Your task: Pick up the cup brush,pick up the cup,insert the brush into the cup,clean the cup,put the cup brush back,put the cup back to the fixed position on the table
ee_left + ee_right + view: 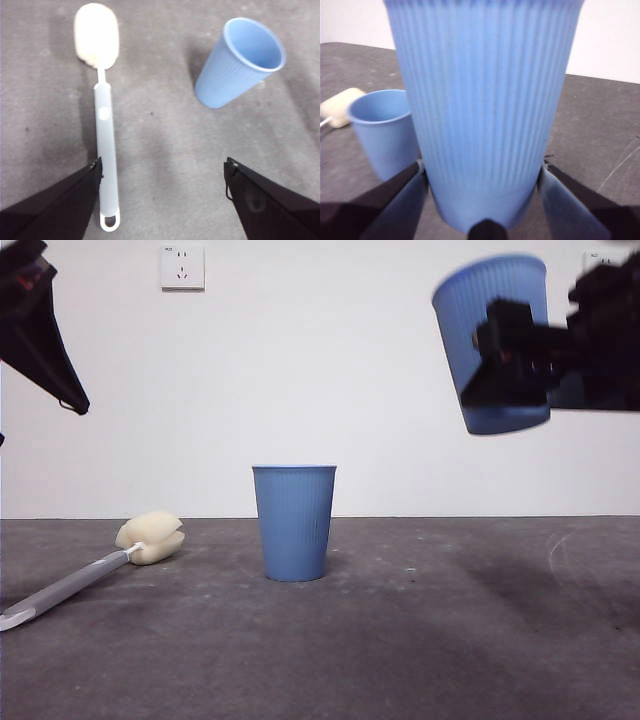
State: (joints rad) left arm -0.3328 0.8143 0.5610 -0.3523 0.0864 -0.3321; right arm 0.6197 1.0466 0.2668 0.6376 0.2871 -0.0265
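**Item record: brush on table, cup aloft**

Left gripper (160, 170): hanging above the table (450, 640) at the left side, jaws spread wide and holding nothing.

Cup brush (95, 570): lying flat on the table at the left, sponge head (150, 537) pointing away from the left gripper, grey handle (106, 150) running lengthwise toward it and passing just beside one jaw. The left gripper is judged the nearer arm for this pick.

Second cup (294, 522): standing upright at the centre, untouched.

Cup (495, 340): riding high at the right, slightly tilted, well clear of the table.

Right gripper (485, 175): pinching the cup near its base.
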